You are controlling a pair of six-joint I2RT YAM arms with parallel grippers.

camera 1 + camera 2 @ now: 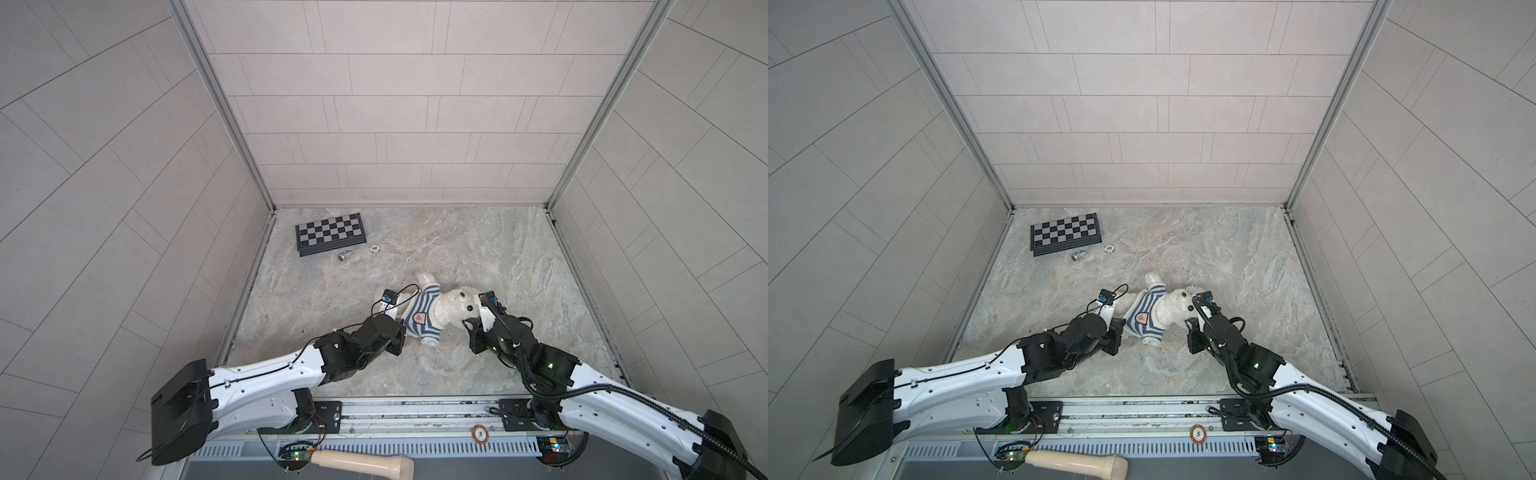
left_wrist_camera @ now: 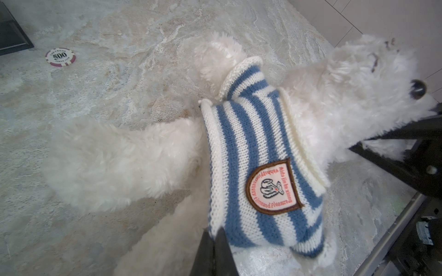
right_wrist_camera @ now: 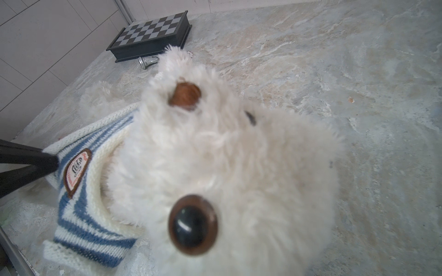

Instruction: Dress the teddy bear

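Note:
The fluffy white teddy bear [image 1: 451,309] [image 1: 1173,309] lies on the marble tabletop with its head to the right. It wears a blue-and-white striped knit shirt [image 1: 419,316] [image 2: 251,143] [image 3: 81,215] with a badge on the chest; one arm pokes through a sleeve. My left gripper [image 1: 402,324] [image 2: 213,233] is shut, its tips pinching the shirt's bottom hem. My right gripper [image 1: 468,325] sits against the bear's head. In the left wrist view its dark fingers [image 2: 394,165] close on white fur. The bear's face fills the right wrist view and hides those jaws.
A folded chessboard [image 1: 330,232] lies at the back left, with a silver chess piece [image 1: 344,255] and a poker chip [image 1: 375,248] in front of it. Tiled walls close off three sides. On the front rail are another chip [image 1: 480,434] and a wooden handle [image 1: 361,461].

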